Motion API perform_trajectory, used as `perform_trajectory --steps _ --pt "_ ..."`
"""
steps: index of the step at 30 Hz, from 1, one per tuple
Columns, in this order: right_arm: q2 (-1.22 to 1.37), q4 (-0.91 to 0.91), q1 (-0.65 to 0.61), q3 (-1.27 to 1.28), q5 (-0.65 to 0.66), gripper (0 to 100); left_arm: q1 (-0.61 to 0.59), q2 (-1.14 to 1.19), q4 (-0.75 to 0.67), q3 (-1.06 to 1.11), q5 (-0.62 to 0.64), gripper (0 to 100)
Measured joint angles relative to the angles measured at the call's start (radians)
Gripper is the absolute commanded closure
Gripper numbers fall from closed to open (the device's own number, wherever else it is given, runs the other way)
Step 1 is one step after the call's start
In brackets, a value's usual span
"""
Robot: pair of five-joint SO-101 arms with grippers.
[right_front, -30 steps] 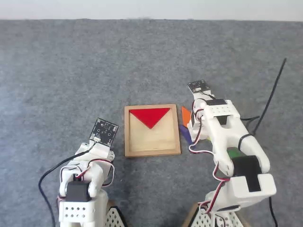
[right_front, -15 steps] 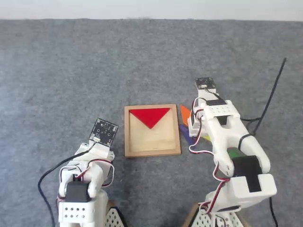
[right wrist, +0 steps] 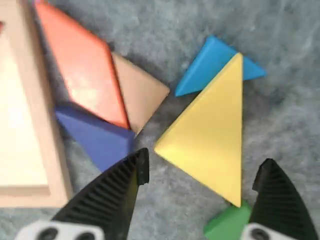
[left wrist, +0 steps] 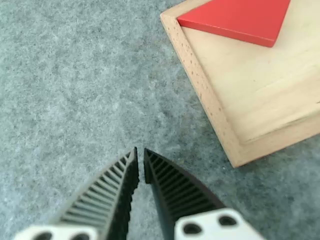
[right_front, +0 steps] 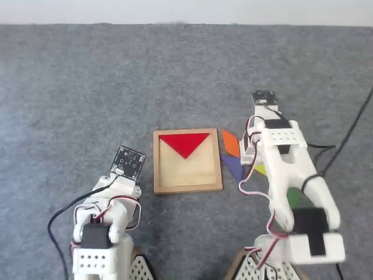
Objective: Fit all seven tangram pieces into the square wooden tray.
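The square wooden tray lies mid-table with a red triangle in its far part. Its corner and the red triangle are just ahead of my left gripper, which is shut and empty above the carpet. My right gripper is open, its jaws straddling a yellow triangle. Around it lie an orange parallelogram, a tan triangle, a dark blue triangle, a light blue triangle and a green piece.
The loose pieces sit in a cluster right of the tray, partly under the right arm. The tray's edge borders the orange and dark blue pieces. Grey carpet stretches open to the left and the far side.
The right arm has swung to the right, away from the tray, uncovering more of the orange and dark blue pieces. The left arm has kept still.
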Motion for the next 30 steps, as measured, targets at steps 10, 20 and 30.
perform_trajectory --steps 10,20,30 --pt "-0.048 0.04 0.002 -0.002 0.029 61.5 0.0 0.0 0.0 0.0 0.0 98" --pt "0.204 0.038 0.003 -0.101 0.08 59.2 0.0 0.0 0.0 0.0 0.0 98" --pt "0.238 0.009 0.002 -0.129 0.006 59.3 0.0 0.0 0.0 0.0 0.0 98"
